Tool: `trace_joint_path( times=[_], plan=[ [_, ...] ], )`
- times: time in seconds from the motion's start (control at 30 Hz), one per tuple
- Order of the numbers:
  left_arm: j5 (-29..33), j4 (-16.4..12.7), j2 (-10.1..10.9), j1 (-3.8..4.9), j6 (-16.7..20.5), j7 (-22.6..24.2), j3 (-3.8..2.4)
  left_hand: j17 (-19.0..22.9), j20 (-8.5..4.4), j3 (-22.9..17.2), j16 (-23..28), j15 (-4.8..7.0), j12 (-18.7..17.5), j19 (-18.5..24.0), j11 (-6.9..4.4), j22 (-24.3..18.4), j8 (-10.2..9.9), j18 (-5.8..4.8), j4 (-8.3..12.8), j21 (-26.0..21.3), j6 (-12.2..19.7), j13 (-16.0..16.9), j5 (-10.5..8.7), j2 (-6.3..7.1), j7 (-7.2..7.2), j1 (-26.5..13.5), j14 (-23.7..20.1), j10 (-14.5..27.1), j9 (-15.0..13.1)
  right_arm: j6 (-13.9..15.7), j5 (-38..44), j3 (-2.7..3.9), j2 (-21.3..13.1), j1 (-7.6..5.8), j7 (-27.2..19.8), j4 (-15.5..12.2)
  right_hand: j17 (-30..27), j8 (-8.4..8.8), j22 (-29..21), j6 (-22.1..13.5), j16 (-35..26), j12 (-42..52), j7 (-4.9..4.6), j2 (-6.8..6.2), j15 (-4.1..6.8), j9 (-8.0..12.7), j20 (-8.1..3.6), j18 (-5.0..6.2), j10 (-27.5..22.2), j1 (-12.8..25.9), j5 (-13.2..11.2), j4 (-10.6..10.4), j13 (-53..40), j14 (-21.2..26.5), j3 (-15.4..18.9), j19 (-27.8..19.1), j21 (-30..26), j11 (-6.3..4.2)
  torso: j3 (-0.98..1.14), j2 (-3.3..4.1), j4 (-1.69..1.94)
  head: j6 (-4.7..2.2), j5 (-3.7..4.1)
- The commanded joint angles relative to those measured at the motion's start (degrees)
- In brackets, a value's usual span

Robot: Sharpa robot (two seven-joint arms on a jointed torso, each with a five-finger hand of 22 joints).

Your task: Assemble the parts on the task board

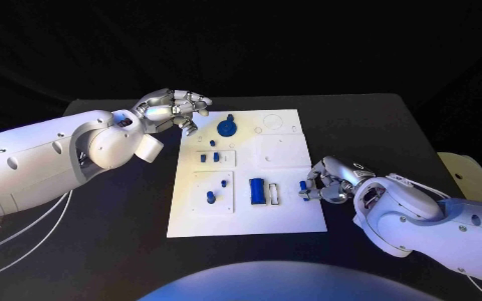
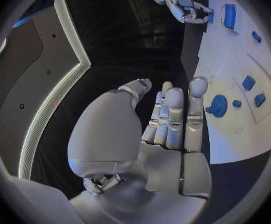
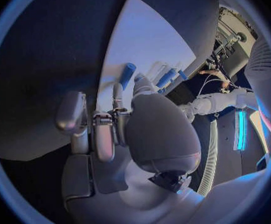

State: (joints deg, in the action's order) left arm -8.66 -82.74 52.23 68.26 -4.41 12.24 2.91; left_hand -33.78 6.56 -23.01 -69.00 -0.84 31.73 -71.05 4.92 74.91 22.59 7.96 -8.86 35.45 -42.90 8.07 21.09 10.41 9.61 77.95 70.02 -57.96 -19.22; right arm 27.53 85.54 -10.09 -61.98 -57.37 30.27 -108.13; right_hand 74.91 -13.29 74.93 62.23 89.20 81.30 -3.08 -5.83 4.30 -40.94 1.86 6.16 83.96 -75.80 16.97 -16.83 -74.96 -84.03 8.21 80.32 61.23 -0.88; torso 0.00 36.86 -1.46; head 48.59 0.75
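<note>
The white task board [image 1: 286, 210] lies in the middle of the black table. On it are a round blue part [image 1: 227, 128], two small blue pegs [image 1: 209, 156], two more blue pieces [image 1: 215, 189] and a blue block [image 1: 257, 191]. My left hand [image 1: 173, 111] hovers at the board's far left corner, holding nothing; in the left wrist view its fingers [image 2: 172, 114] lie side by side next to the round blue part [image 2: 218, 105]. My right hand [image 1: 327, 181] is at the board's right edge and pinches a small blue peg [image 1: 304, 188], which is also seen at its fingertips [image 3: 128, 73].
Bare black table [image 1: 111, 245] surrounds the board on all sides. A pale object [image 1: 462, 168] sits at the table's right edge. The board's far right part [image 1: 281, 151] carries only empty outlines and holes.
</note>
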Motion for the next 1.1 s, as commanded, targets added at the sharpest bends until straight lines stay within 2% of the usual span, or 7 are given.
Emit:
trace_joint_path(
  times=[0.03, 0.43, 0.67, 0.77, 0.83, 0.9, 1.1],
  plan=[
    [0.0, -0.1, 0.0, 0.01, -1.0, 0.4, -0.04, 0.1, 0.33, -0.1, -0.3, -0.09, -0.1, -0.2, 0.21, 2.7, 0.2, 0.93, -0.1, -0.3, 0.3, 0.0, 0.31, -0.10, 0.05, -0.5, -0.2, 0.3, -0.1, -2.0, 1.5, -0.04, 0.4, 0.38, 1.0, 0.4, 12.7, -0.20, 1.1, 0.6, 0.1, -0.3, 0.17, 0.13, 0.17, 0.0, 0.11, -0.36, 0.9, -0.3, -0.2, 0.1, -7.1, -5.5, 0.1, -0.1, -0.4, -0.25, 0.01, 0.02, -0.04, 0.12, -0.13],
    [0.0, -0.4, 0.2, 0.01, -0.9, 0.3, -0.04, 0.1, 0.33, -0.1, -0.4, -0.10, -0.1, -0.2, 0.23, 2.7, 0.3, 0.93, -0.2, -0.3, 0.4, 0.0, 0.33, -0.17, 0.07, -0.6, -0.3, 0.4, -0.1, -3.1, 2.7, -0.05, 2.1, 1.26, 1.4, 2.2, 12.8, 0.26, 1.3, 1.2, 0.1, -0.2, 0.57, 1.30, 0.54, 0.4, -0.25, -0.40, 1.0, -3.0, -0.4, 0.2, -7.2, -5.5, -0.8, 0.0, -0.4, -0.64, 0.10, -0.02, -0.08, 0.35, -0.27],
    [0.0, -0.3, 0.2, 0.01, -0.9, 0.3, -0.04, 0.1, 0.33, -0.1, -0.4, -0.10, -0.1, -0.2, 0.23, 2.7, 0.3, 0.93, -0.2, -0.3, 0.4, 0.0, 0.33, -0.17, 0.07, -0.6, -0.3, 0.4, -0.1, -2.4, 3.7, -0.05, 2.5, 1.46, 1.8, 2.3, 12.9, 1.41, 1.5, 2.1, 0.1, -0.1, 1.03, 2.89, 0.99, 1.4, -0.79, -0.41, 1.0, -11.6, -2.0, 0.2, -7.4, -5.5, -5.8, 0.2, -0.4, -1.11, 0.08, 0.01, -0.09, 0.44, -0.24],
    [0.0, -0.3, 0.2, 0.01, -0.8, 0.3, -0.04, 0.1, 0.33, -0.1, -0.4, -0.10, -0.1, -0.2, 0.23, 2.7, 0.3, 0.93, -0.2, -0.3, 0.4, 0.0, 0.33, -0.17, 0.07, -0.6, -0.3, 0.4, -0.1, -1.0, 3.6, -0.04, 2.4, 1.48, 1.9, 1.9, 13.0, 2.09, 1.9, 2.8, 0.1, 0.0, 1.33, 1.43, 1.23, 1.9, -1.13, -0.49, 1.1, -15.7, -9.8, 0.0, -7.6, -5.5, -16.2, 0.3, -0.3, -1.54, 0.05, -0.01, -0.08, 0.42, -0.33],
    [0.0, -0.3, 0.2, 0.01, -0.8, 0.3, -0.04, 0.0, 0.34, -0.2, -0.4, -0.11, -0.1, -0.3, 0.24, 2.7, 0.4, 0.91, -0.2, -0.2, 0.4, 0.0, 0.35, -0.23, 0.08, -0.6, -0.3, 0.4, -0.1, 0.1, 2.8, -0.04, 2.2, 1.49, 1.8, 1.3, 13.2, 1.67, 2.3, 2.8, 0.2, 0.1, 1.08, -4.58, 1.09, 0.8, -0.97, -0.51, 1.3, -10.6, -8.5, 0.4, -7.7, -5.6, -31.1, 0.5, -0.3, -1.33, 0.06, -0.01, -0.09, 0.44, -0.32],
    [0.0, -0.3, 0.3, 0.01, -0.8, 0.2, -0.04, 0.0, 0.34, -0.2, -0.4, -0.11, -0.1, -0.3, 0.24, 2.7, 0.4, 0.91, -0.2, -0.2, 0.4, 0.0, 0.35, -0.23, 0.08, -0.6, -0.3, 0.4, -0.1, 1.3, 1.7, -0.02, 1.9, 1.45, 1.5, 0.6, 13.2, 0.44, 2.6, 2.5, 0.2, 0.3, 0.82, -7.85, 0.96, -1.2, -0.90, -0.53, 1.6, -7.0, -8.4, 1.5, -7.9, -5.6, -40.2, 0.6, -0.3, -1.31, 0.04, -0.03, -0.09, 0.47, -0.27],
    [0.0, -0.3, 0.2, 0.01, -0.9, 0.1, -0.04, 0.0, 0.34, -0.2, -0.4, -0.11, -0.1, -0.3, 0.24, 2.7, 0.4, 0.91, -0.2, -0.2, 0.4, 0.0, 0.35, -0.23, 0.08, -0.6, -0.3, 0.4, -0.1, 4.5, -0.8, 0.03, 1.4, 0.60, 0.1, -2.0, 13.2, -0.89, 2.9, 1.0, 0.2, 0.2, 0.82, -9.03, 1.00, -4.0, -0.81, -0.54, 1.7, -0.4, -7.5, 4.8, -7.9, -5.6, -48.9, 0.7, -0.4, -1.15, -0.01, -0.08, -0.06, 0.35, -0.20]
  ],
)
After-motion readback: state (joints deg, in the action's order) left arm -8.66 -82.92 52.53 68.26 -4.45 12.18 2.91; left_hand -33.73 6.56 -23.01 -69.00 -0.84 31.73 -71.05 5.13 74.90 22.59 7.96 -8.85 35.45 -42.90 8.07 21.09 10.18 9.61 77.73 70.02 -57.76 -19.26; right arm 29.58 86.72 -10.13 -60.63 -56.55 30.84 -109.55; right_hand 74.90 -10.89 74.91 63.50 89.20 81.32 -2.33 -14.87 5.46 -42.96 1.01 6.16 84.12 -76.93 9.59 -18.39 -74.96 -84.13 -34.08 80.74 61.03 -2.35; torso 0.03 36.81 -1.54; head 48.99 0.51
